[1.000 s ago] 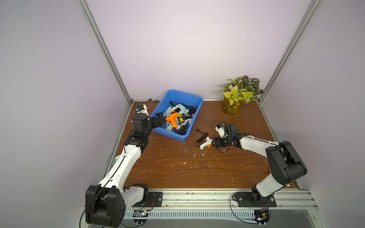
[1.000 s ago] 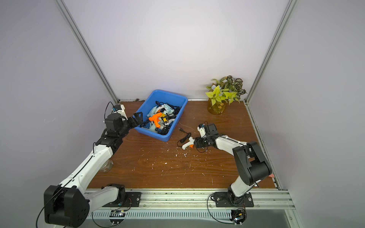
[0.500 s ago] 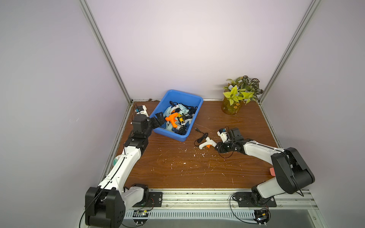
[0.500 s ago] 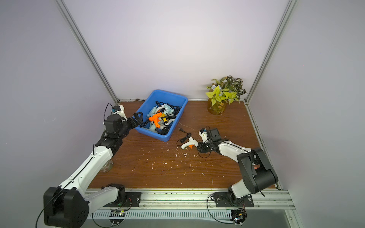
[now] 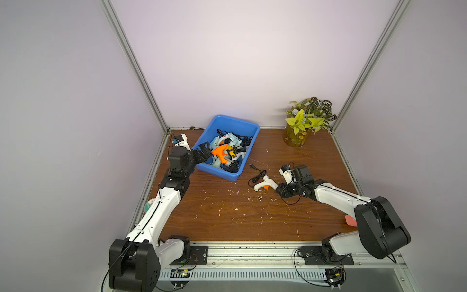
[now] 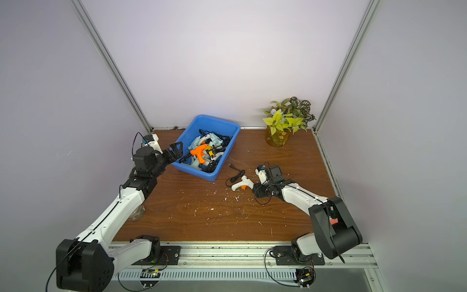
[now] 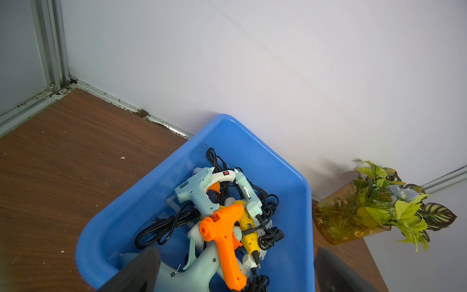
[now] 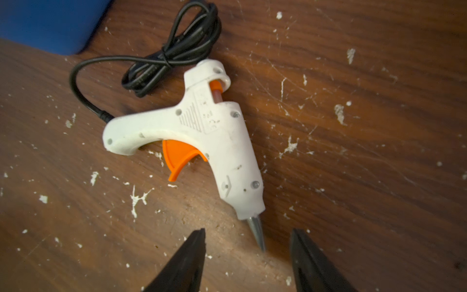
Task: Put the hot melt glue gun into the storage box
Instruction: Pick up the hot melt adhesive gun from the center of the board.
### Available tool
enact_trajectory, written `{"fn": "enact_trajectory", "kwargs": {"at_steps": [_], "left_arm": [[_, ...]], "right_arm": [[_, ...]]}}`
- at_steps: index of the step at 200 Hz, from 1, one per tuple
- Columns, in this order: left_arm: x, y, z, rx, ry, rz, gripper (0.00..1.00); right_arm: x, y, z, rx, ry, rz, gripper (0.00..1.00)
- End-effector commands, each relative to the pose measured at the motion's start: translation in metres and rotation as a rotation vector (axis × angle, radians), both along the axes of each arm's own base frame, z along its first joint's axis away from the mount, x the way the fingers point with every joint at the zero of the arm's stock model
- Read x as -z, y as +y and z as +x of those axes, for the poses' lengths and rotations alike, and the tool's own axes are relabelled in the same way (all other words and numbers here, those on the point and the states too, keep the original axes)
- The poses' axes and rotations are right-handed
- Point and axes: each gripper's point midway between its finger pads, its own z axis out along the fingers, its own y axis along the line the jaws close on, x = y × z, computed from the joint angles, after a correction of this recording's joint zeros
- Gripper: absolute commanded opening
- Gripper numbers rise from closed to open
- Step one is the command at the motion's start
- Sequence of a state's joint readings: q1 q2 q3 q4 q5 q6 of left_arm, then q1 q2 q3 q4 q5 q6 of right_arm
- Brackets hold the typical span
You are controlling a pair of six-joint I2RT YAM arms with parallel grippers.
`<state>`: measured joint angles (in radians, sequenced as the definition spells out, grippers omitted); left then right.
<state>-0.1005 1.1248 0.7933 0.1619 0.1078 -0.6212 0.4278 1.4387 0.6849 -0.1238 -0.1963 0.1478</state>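
Task thing: the one loose hot melt glue gun (image 8: 202, 141), white with an orange trigger, is seen lying flat on its side on the surface (image 5: 227, 217), outside the storage box (image 5: 217, 172).
Direction from tool: the gun is placed straight ahead of the right tool (image 8: 247, 233), between it and the box.
Long axis: the barrel is aligned with the tool's reach. The metal nozzle is pointed back into the gap of the jaws, and the handle is branched off to one side.
Cord: a black cord (image 8: 177, 48) is coiled beyond the gun's rear, on the box side.
Right tool: the jaws are held apart and nothing is pinched.
Left tool (image 7: 236, 255): it is spread wide and empty, and is held at the box's rim.
Nearer arm: the right, by a wide margin.
Judged need: a short advance, so that the barrel is straddled.
Counts: one box; one gun on the surface; at least six guns tangled in the box, the exact number not being readable; one potted plant (image 5: 303, 124); two arms.
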Motion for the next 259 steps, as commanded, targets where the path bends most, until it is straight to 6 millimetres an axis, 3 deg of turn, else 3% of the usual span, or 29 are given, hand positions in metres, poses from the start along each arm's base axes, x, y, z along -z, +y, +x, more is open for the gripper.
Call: {"fn": "enact_trajectory", "kwargs": {"at_steps": [1, 55, 99, 162, 192, 216, 259], "left_arm": [[-0.006, 0.004, -0.001, -0.01, -0.033, -0.006, 1.0], [-0.003, 0.007, -0.002, -0.028, -0.025, 0.001, 1.0], [-0.005, 0.01, -0.006, -0.046, -0.034, -0.001, 1.0], [-0.005, 0.012, -0.008, -0.059, -0.026, -0.004, 1.0], [-0.005, 0.009, -0.007, -0.039, -0.028, -0.009, 1.0], [-0.007, 0.002, -0.006, -0.001, -0.036, -0.025, 1.0], [-0.008, -0.019, -0.007, 0.102, -0.049, -0.114, 1.0]], "right_arm": [[-0.006, 0.01, 0.013, -0.045, -0.055, -0.055, 0.64], [0.019, 0.014, 0.021, -0.052, -0.046, -0.241, 0.65], [0.025, 0.017, 0.023, -0.062, -0.053, -0.27, 0.64], [0.026, 0.026, 0.024, -0.069, -0.06, -0.248, 0.36], [0.011, 0.021, 0.027, -0.036, -0.105, -0.25, 0.23], [-0.008, 0.013, 0.031, 0.015, -0.161, -0.252, 0.19], [-0.057, -0.004, 0.036, 0.133, -0.314, -0.211, 0.1]]}}
